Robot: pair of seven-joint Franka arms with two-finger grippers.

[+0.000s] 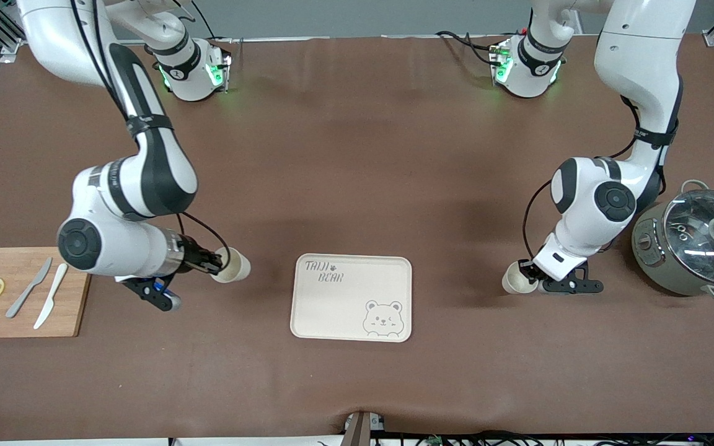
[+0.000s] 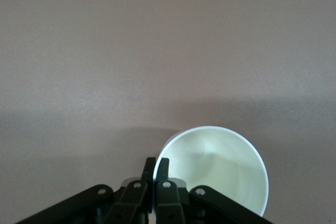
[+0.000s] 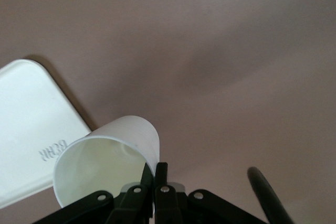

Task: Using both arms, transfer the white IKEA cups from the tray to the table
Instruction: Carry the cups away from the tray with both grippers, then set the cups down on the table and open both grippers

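My right gripper (image 1: 215,265) is shut on the rim of one white IKEA cup (image 1: 233,265). It holds the cup tilted over the table between the cutting board and the bear-print tray (image 1: 352,322). In the right wrist view the fingers (image 3: 161,170) pinch the cup (image 3: 105,161) wall, with the tray (image 3: 26,129) close by. My left gripper (image 1: 527,272) is shut on the rim of the other white cup (image 1: 515,280), upright and low over the table between the tray and the pot. In the left wrist view the gripper (image 2: 156,165) pinches the cup (image 2: 220,169) rim. I cannot tell whether this cup touches the table.
A grey-green pot with a glass lid (image 1: 698,241) stands at the left arm's end, close to the left arm. A wooden cutting board (image 1: 22,322) with two knives and lemon slices lies at the right arm's end. The tray holds nothing.
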